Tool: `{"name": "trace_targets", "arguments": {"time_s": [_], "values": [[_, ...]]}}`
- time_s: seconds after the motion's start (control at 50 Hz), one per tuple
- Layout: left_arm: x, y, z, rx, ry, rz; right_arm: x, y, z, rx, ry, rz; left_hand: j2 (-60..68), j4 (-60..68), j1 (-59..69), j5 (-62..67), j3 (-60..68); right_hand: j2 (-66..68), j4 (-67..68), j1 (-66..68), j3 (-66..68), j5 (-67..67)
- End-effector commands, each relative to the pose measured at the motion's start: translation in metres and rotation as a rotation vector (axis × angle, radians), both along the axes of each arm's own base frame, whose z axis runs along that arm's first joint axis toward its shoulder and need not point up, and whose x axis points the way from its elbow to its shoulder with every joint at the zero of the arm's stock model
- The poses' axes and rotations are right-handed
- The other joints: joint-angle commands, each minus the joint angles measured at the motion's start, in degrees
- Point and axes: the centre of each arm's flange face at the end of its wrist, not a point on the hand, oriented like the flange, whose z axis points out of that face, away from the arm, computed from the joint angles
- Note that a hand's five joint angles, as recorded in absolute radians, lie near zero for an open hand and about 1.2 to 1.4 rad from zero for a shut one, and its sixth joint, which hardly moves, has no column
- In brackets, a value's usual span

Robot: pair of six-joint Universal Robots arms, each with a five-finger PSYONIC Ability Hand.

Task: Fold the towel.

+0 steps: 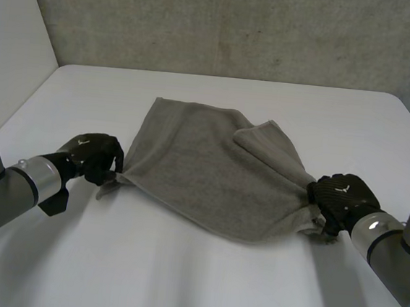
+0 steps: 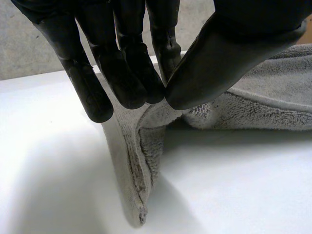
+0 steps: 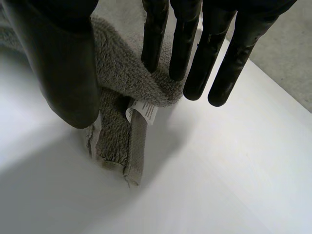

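Note:
A grey towel (image 1: 211,168) lies partly folded in the middle of the white table (image 1: 179,274), one flap turned over on its far right side. My left hand (image 1: 92,156) is at the towel's left corner. Its fingers (image 2: 122,73) and thumb (image 2: 229,53) pinch the towel (image 2: 273,97) there, and the corner hangs down to the table below the fingertips. My right hand (image 1: 342,199) is at the right corner. Its fingers (image 3: 185,48) are straight and stand apart from the thumb (image 3: 63,63), with the bunched towel (image 3: 122,73) and its white label (image 3: 144,111) lying between them on the table.
A grey concrete wall rises behind the table's far edge. Bare white tabletop stretches in front of the towel, between the two arms, and out to both sides.

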Motion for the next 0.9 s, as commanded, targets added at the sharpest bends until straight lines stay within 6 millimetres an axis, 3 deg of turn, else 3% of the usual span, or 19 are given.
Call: {"name": "trace_targets", "arguments": {"time_s": [0.02,0.14,0.32,0.44,0.52,0.56,0.72,0.9], "values": [[0.001,0.001,-0.005,0.002,-0.001,0.001,-0.010,0.011,0.007,-0.013,-0.054,-0.045,3.0,1.8,4.0,2.9,2.6,-0.7,-0.1,-1.6,-0.5,-1.7],[0.000,0.003,-0.008,0.010,-0.001,0.000,-0.022,0.009,0.022,-0.054,-0.091,-0.094,3.0,1.8,4.0,2.9,2.6,-15.2,-14.6,-16.1,-15.0,-16.1],[-0.001,0.005,-0.018,0.036,-0.004,-0.005,-0.028,0.008,0.041,-0.089,-0.110,-0.100,3.0,1.8,4.0,2.9,2.6,-14.9,-14.3,-15.8,-14.7,-15.8],[-0.001,0.006,-0.022,0.042,-0.004,-0.006,-0.039,0.012,0.043,0.035,-0.097,-0.116,3.0,1.8,4.0,2.9,2.6,-13.9,-13.3,-14.8,-13.7,-14.8],[-0.002,0.006,-0.022,0.037,-0.004,-0.008,-0.041,0.014,0.039,0.126,-0.122,-0.079,2.8,1.7,3.8,2.7,2.4,-11.5,-10.9,-12.4,-11.3,-12.4],[-0.002,0.007,-0.022,0.037,-0.004,-0.011,-0.040,0.015,0.036,0.154,-0.131,-0.061,-11.9,-13.1,-10.9,-12.0,-12.3,-10.8,-10.2,-11.7,-10.6,-11.8],[-0.003,0.008,-0.022,0.036,-0.005,-0.015,-0.035,0.015,0.017,0.240,-0.138,-0.035,-30.6,-31.8,-29.6,-30.7,-31.0,-9.3,-8.7,-10.2,-9.1,-10.2],[-0.004,0.007,-0.023,0.029,-0.004,-0.016,-0.034,0.015,0.009,0.269,-0.134,-0.033,-31.6,-32.8,-30.7,-31.8,-32.0,-8.0,-7.4,-8.9,-7.8,-8.9]]}}
